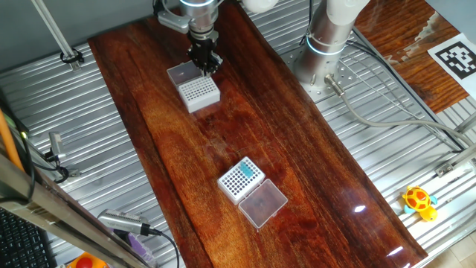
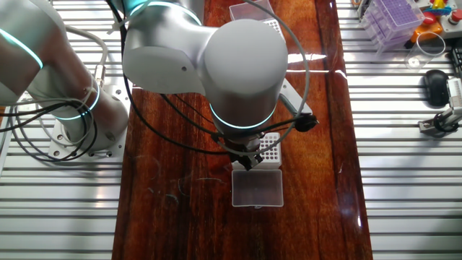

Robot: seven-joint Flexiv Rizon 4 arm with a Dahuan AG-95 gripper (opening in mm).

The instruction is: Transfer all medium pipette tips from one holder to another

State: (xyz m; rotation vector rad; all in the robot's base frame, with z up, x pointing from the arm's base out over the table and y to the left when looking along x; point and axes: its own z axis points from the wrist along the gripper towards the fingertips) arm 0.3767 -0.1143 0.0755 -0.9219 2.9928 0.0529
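Observation:
Two white tip racks stand on the wooden board, each with a clear lid beside it. The near rack (image 1: pixel 242 179) holds a patch of teal medium pipette tips (image 1: pixel 245 176) in part of its grid. On the far rack (image 1: pixel 199 91) I make out only dark holes. My gripper (image 1: pixel 204 62) hangs just above the far rack's back edge, next to its lid (image 1: pixel 181 73). In the other fixed view the arm's wrist hides most of the gripper (image 2: pixel 245 160) and part of that rack (image 2: pixel 270 146). The fingers are too small and dark to read.
The near rack's lid (image 1: pixel 262 204) lies at its front right. The arm's base (image 1: pixel 321 56) stands right of the board with cables trailing. A yellow toy (image 1: pixel 419 201), a purple rack (image 2: pixel 393 18) and tools lie on the ribbed metal table around the board.

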